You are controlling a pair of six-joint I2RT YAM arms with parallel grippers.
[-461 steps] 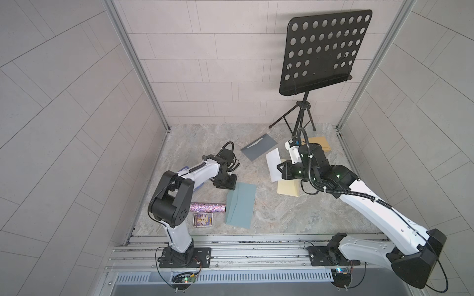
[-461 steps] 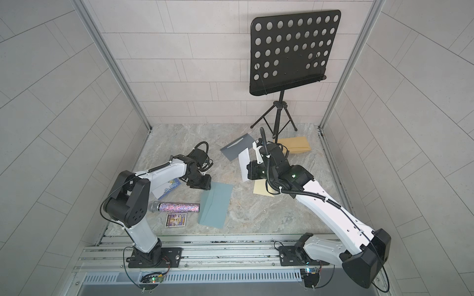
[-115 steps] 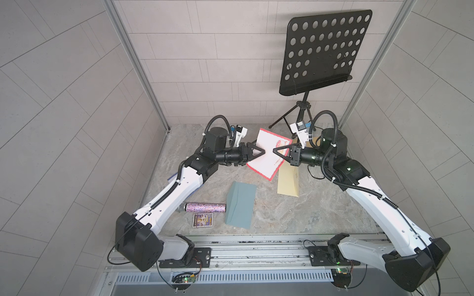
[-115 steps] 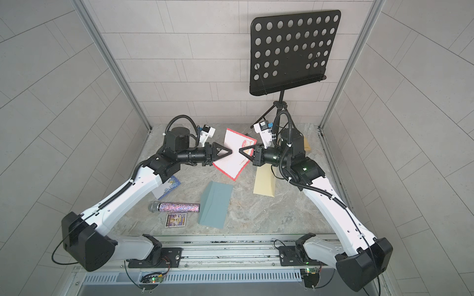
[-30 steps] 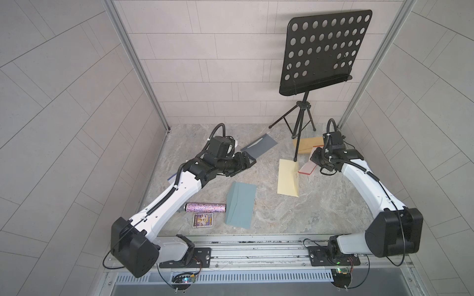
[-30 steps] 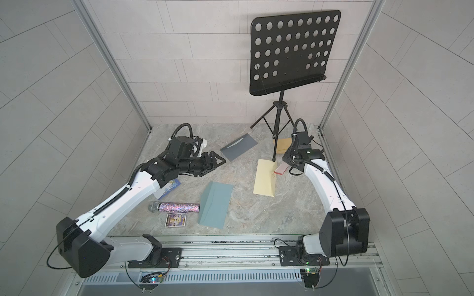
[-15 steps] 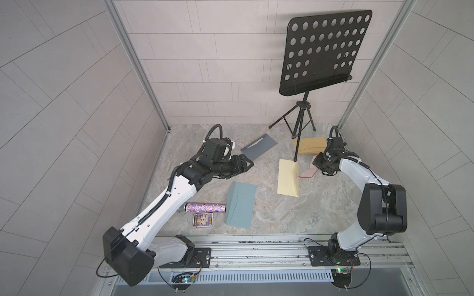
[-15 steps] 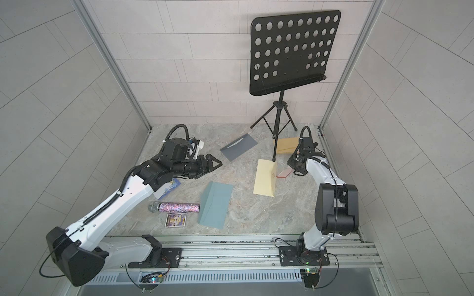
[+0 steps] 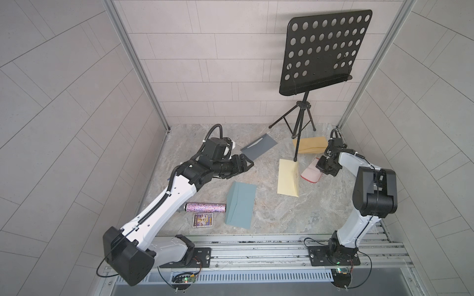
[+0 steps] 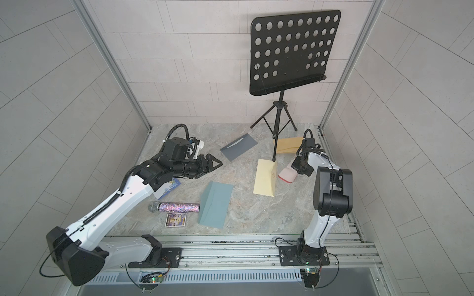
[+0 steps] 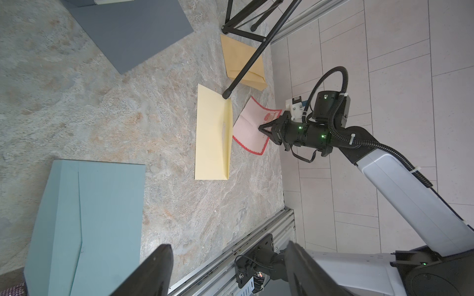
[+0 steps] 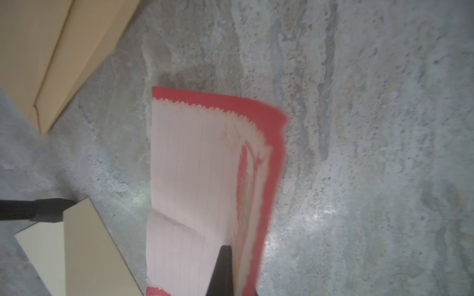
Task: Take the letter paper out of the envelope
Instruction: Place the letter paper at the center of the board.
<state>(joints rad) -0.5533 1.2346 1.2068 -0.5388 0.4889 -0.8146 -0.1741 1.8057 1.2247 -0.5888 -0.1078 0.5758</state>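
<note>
The letter paper (image 9: pixel 311 174) (image 12: pixel 195 166), pink with a red border, is out of the pale yellow envelope (image 9: pixel 288 178) (image 11: pixel 213 138) and lies partly curled on the table just right of it. My right gripper (image 9: pixel 318 167) (image 11: pixel 260 127) (image 12: pixel 225 256) is shut on the paper's edge, low over the table. In both top views my left gripper (image 9: pixel 250 164) (image 10: pixel 219 162) hovers left of centre, and in the left wrist view this gripper (image 11: pixel 228 246) is open and holds nothing. The envelope lies flat, with a stand foot at its far corner.
A black music stand (image 9: pixel 304 120) stands at the back on tripod legs. A grey envelope (image 9: pixel 259 147), a brown envelope (image 9: pixel 311 144) and a teal envelope (image 9: pixel 241 205) lie around. A glitter microphone (image 9: pixel 205 207) and a small card (image 9: pixel 202 220) lie front left.
The right arm has drawn back toward the right wall and brought the letter paper down onto the table beside the envelope. The left arm has pulled back slightly to the left, still open.
</note>
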